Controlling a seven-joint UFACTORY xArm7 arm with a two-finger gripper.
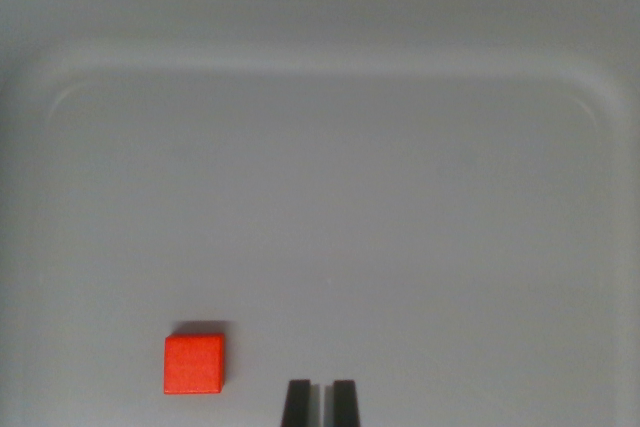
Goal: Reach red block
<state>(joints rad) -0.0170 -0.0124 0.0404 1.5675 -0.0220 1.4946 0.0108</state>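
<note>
tool (pixel 321 402), tips nearly together, empty

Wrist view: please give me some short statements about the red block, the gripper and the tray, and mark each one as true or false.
1. The red block lies to the wrist view's left of the gripper. True.
2. The gripper is holding the red block. False: the block lies apart from the fingers, with bare tray between them.
3. The block rests on the floor of a grey tray. True.
4. A second block lies near the top of the tray. False: only one block is visible.
5. The fingers stand wide apart. False: only a narrow gap shows between them.
</note>
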